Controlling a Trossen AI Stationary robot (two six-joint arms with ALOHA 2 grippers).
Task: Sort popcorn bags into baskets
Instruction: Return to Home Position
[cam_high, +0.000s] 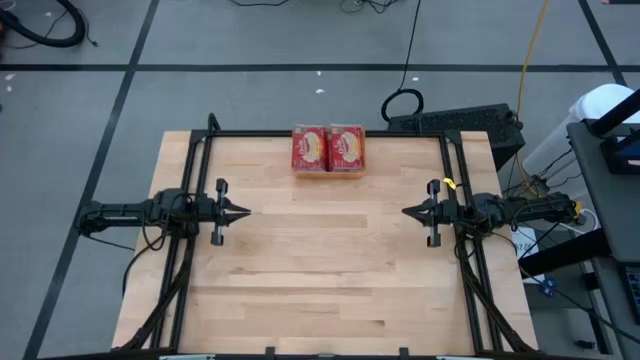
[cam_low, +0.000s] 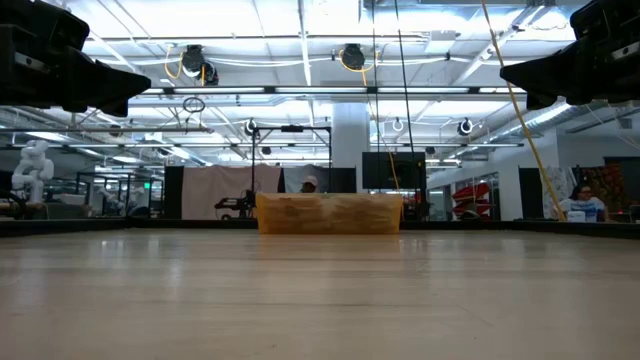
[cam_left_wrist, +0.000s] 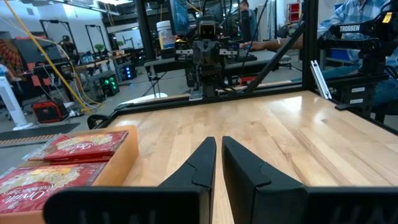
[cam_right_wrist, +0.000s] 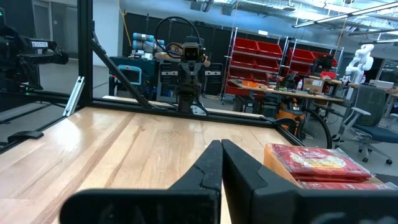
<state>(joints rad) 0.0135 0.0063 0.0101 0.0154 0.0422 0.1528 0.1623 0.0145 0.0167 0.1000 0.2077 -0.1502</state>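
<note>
Popcorn bags (cam_high: 328, 148): all the ones in view are inside the orange bin (cam_low: 330, 214), in two side-by-side stacks, red printed faces up. No loose bag seen on the table (cam_high: 320, 290). The low view shows only the bin's translucent wall w/ contents as a pale blur, so no exact count.

Handling (judgement): flat film packets, prob. light, a bit floppy across the long axis, stiffer where the contents sit. The wrapper looks glossy, so it is likely slippery under hard pads. Not fragile as such, but a hard squeeze could crease or burst a seam. If one had to be picked again, take the top bag of a stack by an exposed short edge and pinch across its thickness. Avoid a flat top-down grab, as the bin walls leave little room for fingers beside the stacks.

Bin rel. to grippers: roughly midway between the two, off to the side of each one's pointing line, toward the table's far edge and well apart from both. Each wrist view catches a near corner of it w/ bags on top.

Left gripper (cam_high: 243, 211): above bare table on its own side, pointing at the other arm, fingers nearly together w/ only a thin slit, holding nothing.

Right gripper (cam_high: 408, 211): mirror pose opposite, fingers likewise closed up, empty.

Both arms look parked; sort seems done as far as visible.
</note>
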